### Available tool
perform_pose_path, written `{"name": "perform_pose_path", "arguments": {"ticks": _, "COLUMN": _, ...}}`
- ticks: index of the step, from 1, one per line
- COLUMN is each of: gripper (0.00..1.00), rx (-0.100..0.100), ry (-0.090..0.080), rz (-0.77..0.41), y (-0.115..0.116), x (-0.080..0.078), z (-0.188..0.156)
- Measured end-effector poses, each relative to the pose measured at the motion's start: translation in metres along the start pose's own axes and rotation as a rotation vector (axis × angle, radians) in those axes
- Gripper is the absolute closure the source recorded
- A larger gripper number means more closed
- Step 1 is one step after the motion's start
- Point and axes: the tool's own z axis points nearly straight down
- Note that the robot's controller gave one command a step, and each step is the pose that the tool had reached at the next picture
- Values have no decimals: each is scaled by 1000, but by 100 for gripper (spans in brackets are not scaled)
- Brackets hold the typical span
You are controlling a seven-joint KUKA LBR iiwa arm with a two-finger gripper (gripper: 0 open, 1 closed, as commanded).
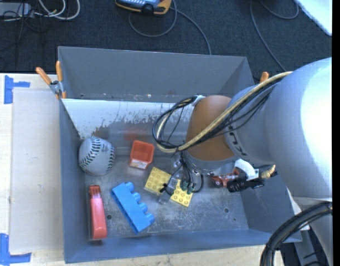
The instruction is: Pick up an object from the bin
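My gripper [171, 188] reaches down below the orange wrist cover into the middle of the bin floor. It sits right between two flat yellow studded bricks: one [156, 179] on its left, the other [183, 198] on its lower right. Whether these are two pieces or one partly hidden piece is unclear. A small orange cup-like block [141, 153] stands up and to the left of the gripper. A blue stepped brick [132, 205] lies to the lower left.
A white baseball [96, 155] rests near the left wall. A red oblong thing [96, 213] lies along the lower left wall. A small red, white and black thing [240, 178] lies near the right wall under the arm.
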Motion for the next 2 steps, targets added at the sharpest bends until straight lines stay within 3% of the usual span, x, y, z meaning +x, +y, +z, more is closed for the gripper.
{"name": "perform_pose_path", "arguments": {"ticks": 2, "gripper": 100, "rx": 3, "ry": 5, "rz": -1, "y": -1, "x": 1, "z": -5}}
